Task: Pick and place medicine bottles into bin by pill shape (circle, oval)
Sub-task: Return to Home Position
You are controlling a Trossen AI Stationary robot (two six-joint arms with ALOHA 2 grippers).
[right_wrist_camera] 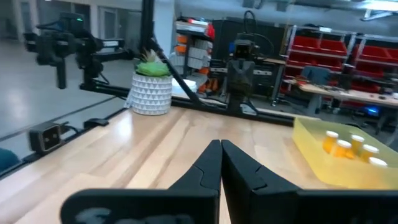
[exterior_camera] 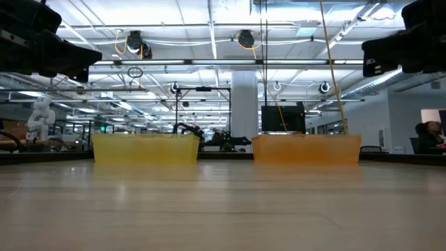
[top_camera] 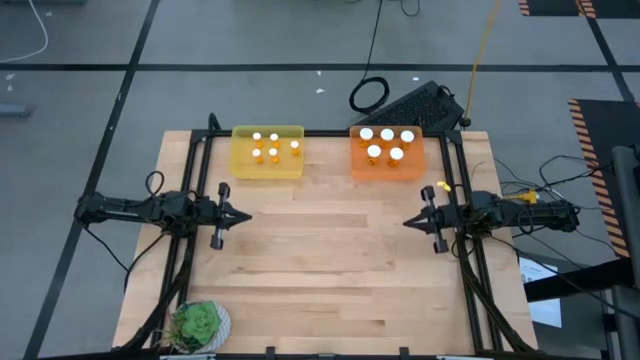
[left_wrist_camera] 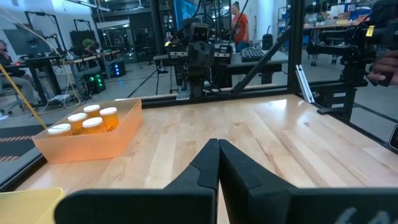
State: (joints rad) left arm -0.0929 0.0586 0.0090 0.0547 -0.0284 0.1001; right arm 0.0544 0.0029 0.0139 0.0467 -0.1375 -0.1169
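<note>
Both pinched-shut hands, left hand (left_wrist_camera: 217,163) and right hand (right_wrist_camera: 221,163), hover; overhead and wrist views reveal bottles (top_camera: 386,143) binned.

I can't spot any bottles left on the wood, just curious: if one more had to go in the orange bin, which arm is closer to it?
The right gripper, probably: the orange bin sits on its side, the yellow bin nearer the left gripper. Both are shut and empty.
</note>
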